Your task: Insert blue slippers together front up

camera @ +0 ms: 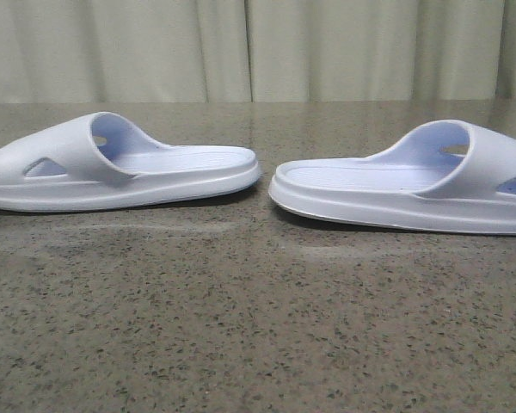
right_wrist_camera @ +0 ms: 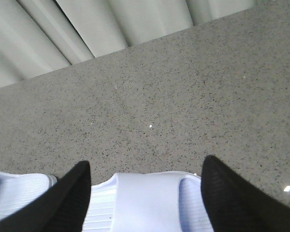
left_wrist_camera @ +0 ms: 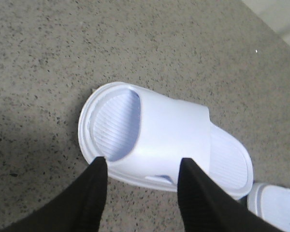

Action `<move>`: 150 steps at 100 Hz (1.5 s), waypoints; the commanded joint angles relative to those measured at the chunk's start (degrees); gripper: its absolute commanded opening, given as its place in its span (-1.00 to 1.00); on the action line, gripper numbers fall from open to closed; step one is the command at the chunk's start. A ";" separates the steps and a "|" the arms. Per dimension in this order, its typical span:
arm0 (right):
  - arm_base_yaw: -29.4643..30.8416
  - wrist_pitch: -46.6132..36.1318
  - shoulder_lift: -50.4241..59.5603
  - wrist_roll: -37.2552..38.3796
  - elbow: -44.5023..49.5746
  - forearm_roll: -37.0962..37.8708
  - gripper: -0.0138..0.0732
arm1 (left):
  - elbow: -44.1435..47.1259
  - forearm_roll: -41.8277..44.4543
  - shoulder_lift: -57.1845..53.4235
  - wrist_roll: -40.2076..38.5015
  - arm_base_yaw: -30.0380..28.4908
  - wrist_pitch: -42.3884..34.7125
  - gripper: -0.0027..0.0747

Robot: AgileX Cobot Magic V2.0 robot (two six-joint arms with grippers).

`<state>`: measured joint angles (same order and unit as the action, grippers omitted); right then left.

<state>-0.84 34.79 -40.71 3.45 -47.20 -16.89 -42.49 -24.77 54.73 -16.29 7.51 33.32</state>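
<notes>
1. Nearest us lies the speckled grey-brown stone tabletop [camera: 241, 327], smooth and faintly glossy, and we place everything else by it.
2. Both blue slippers rest flat on that tabletop, soles down, heels facing each other with a narrow gap between, not touching. The left slipper [camera: 120, 163] and the right slipper [camera: 413, 185] are pale lavender-blue moulded foam, each with a thick rounded sole, a wide arched strap cut with a triangular side opening, and a finely ribbed footbed.
3. Above the tabletop, the left gripper [left_wrist_camera: 141, 166] hangs near the left slipper's strap, its black textured fingers [left_wrist_camera: 94, 186] spread wide, one to either side of the strap; we cannot tell whether they touch the foam.
4. The right gripper [right_wrist_camera: 146, 171] hovers over the right slipper likewise, its dark matte fingers [right_wrist_camera: 222, 186] set wide apart, holding nothing.
5. Beyond the tabletop's far edge hangs a pale curtain [camera: 258, 47] in soft vertical folds.
</notes>
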 commanded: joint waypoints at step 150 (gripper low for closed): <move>0.33 -6.16 -0.23 -0.44 -2.07 -0.64 0.28 | -1.87 -16.41 18.71 -0.55 -4.38 -6.82 -0.19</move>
<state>-0.84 33.28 -40.71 3.45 -47.20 -16.89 -42.49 -39.51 74.55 -16.51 3.28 28.74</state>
